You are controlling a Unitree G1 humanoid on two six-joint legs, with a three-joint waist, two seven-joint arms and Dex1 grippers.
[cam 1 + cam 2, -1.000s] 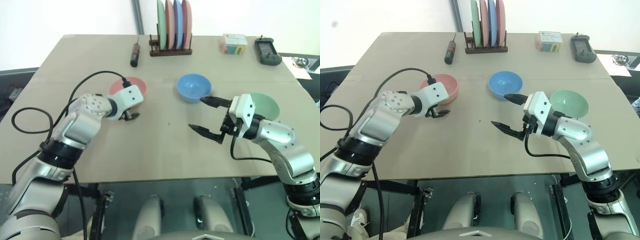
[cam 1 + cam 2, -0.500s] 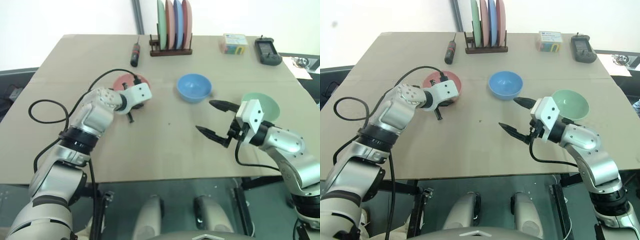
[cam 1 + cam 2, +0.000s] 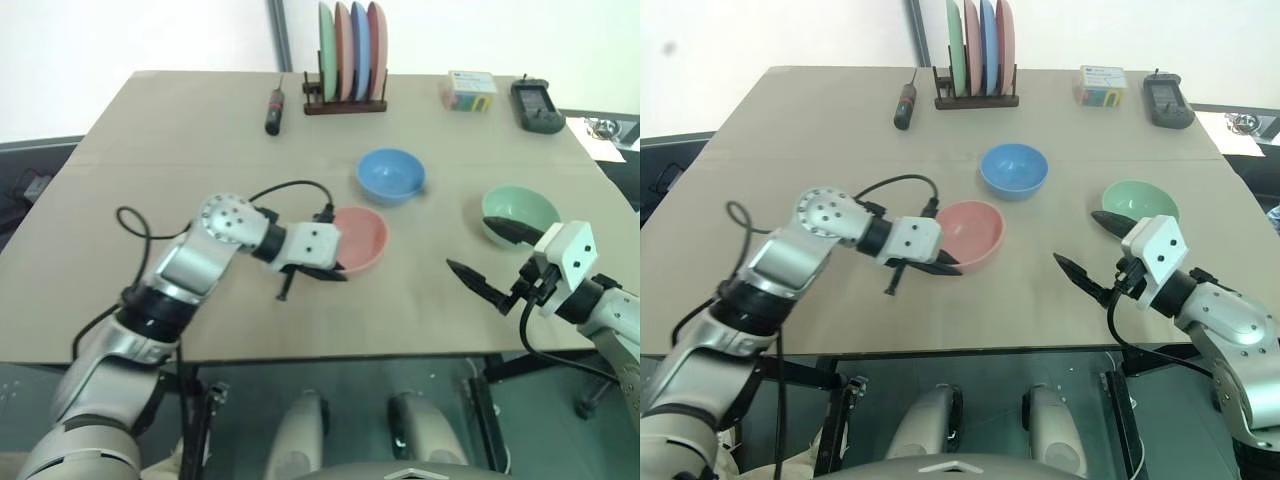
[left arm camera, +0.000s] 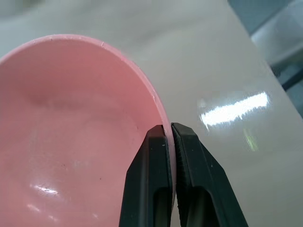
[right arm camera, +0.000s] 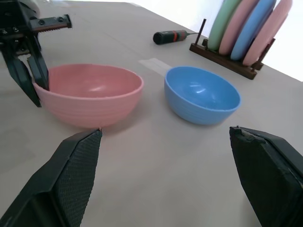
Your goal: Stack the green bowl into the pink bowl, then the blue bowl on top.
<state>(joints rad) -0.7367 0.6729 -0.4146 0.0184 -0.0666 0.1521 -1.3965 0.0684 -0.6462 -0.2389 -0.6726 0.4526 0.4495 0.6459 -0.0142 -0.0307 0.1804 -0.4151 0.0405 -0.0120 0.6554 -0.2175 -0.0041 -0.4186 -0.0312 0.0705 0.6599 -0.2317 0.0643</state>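
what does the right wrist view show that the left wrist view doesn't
The right wrist view alone shows the blue bowl, the upright plates in their rack, the screwdriver, and the right gripper with its jaws wide apart, holding nothing. The left wrist view alone gives a close look at the two black fingers pinching the pink bowl's rim, one inside and one outside. Both share the pink bowl, the left gripper and the tan tabletop.
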